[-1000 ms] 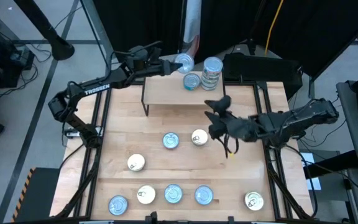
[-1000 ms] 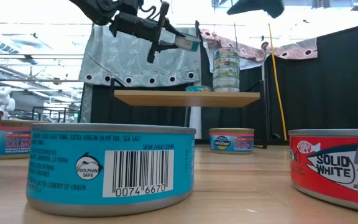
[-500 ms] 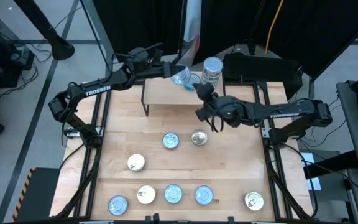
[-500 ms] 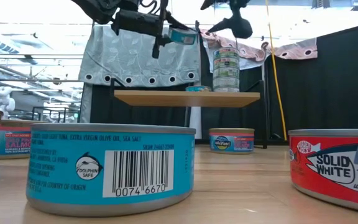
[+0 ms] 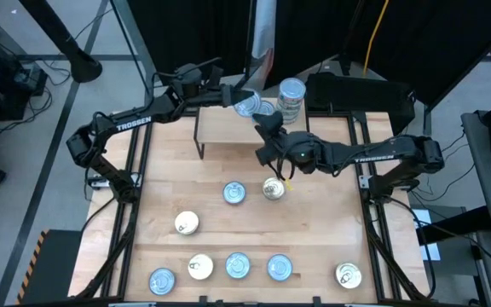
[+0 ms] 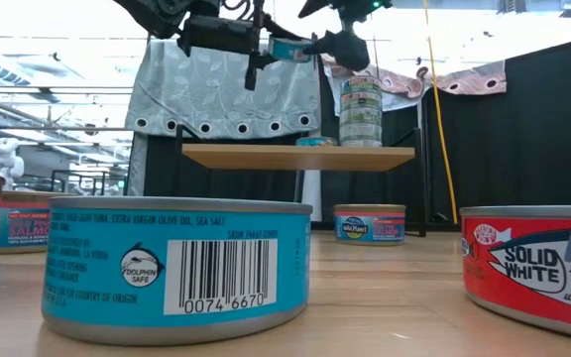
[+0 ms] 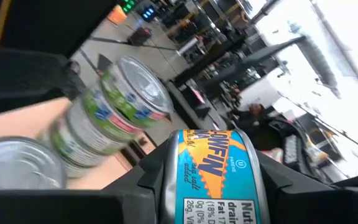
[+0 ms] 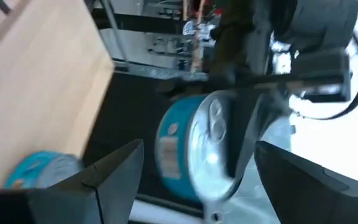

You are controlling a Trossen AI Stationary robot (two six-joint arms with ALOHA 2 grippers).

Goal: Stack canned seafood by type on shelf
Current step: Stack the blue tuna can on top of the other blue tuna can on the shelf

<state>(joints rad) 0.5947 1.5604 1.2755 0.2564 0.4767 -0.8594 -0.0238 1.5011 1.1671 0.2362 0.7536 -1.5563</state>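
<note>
Midway through the job, by the look of it. On the shelf (image 5: 228,128): a tall stack (image 5: 291,99) of tins at its right rear, green-sided as the left wrist view shows, and a single blue-lidded tin (image 5: 265,109) lying flat just beside it. Nothing else up there.

Left tool (image 5: 235,99) held above the shelf's rear edge, near the stack, closed on a blue tin (image 5: 247,104), fingers clamping its top and bottom; tin tilted, well above the shelf in the low view, not yet set down. Probably bound for the lone blue tin, as a judgement only.

Right tool (image 5: 267,136) reaching in over the shelf's right front, just beside the left tool, fingers spread wide and holding nothing. In the right wrist view the carried tin sits between the open fingers but farther off, gripped by the other arm only. Possibly a handover or a steadying move; cannot tell which.

Still on the counter (image 5: 331,222), all well apart from the shelf:
- a blue-lidded tin (image 5: 234,193) and a gold-lidded tin (image 5: 273,188) side by side in the middle
- a cream-lidded tin (image 5: 187,223) to the left of them
- a front row of four: blue (image 5: 162,280), cream (image 5: 200,268), blue (image 5: 238,266), blue (image 5: 279,268)
- a cream-lidded tin (image 5: 348,275) at the front right

Eight left to lift and sort, then, plus the one in the air. No cream or gold pile begun on the shelf yet.
</note>
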